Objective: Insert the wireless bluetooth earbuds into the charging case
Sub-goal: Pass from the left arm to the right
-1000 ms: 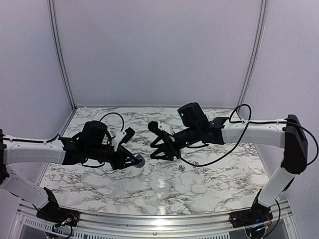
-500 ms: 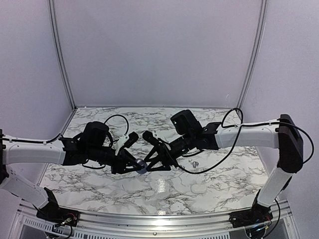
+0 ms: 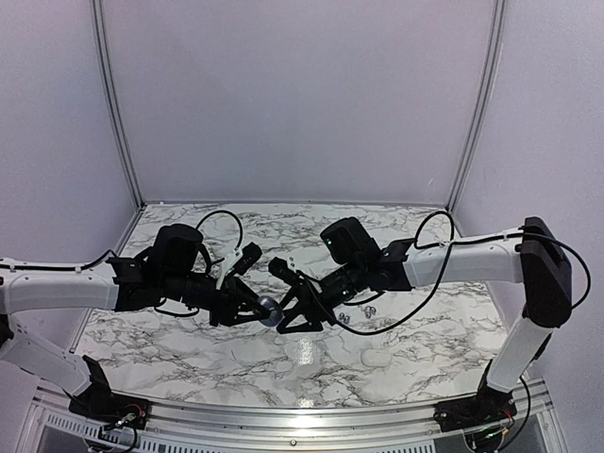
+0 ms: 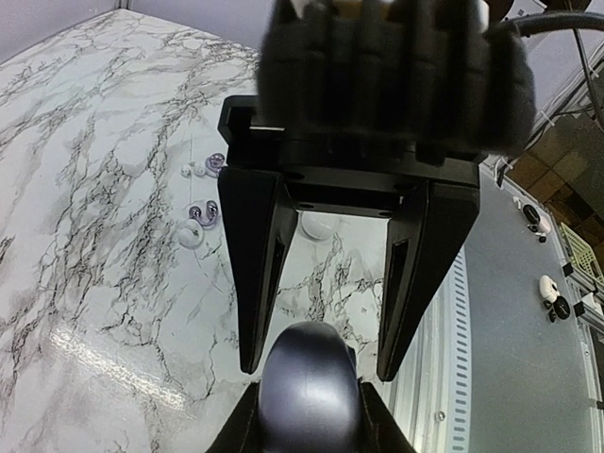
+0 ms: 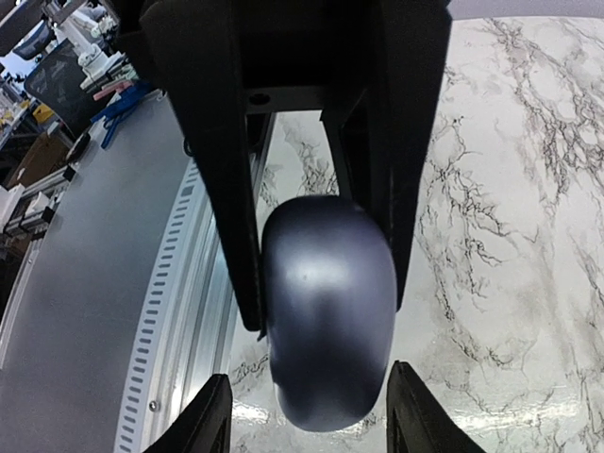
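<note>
A dark blue-grey, pebble-shaped charging case hangs above the table's middle, lid closed, with my left gripper shut on it. In the left wrist view the case sits between my left gripper's fingers. My right gripper faces it from the right. Its jaws are open and straddle the case's free end with small gaps on both sides. Two tiny shiny dark grey earbuds lie on the marble, right of the grippers.
A white pebble-shaped case lies on the marble table near the front right. Small white bits lie beside the earbuds. The slotted metal rail runs along the table's near edge. The right arm's cable droops over the table.
The right arm has moved down and toward the front, and its open fingers now straddle the case. The left gripper moved slightly right with the case held.
</note>
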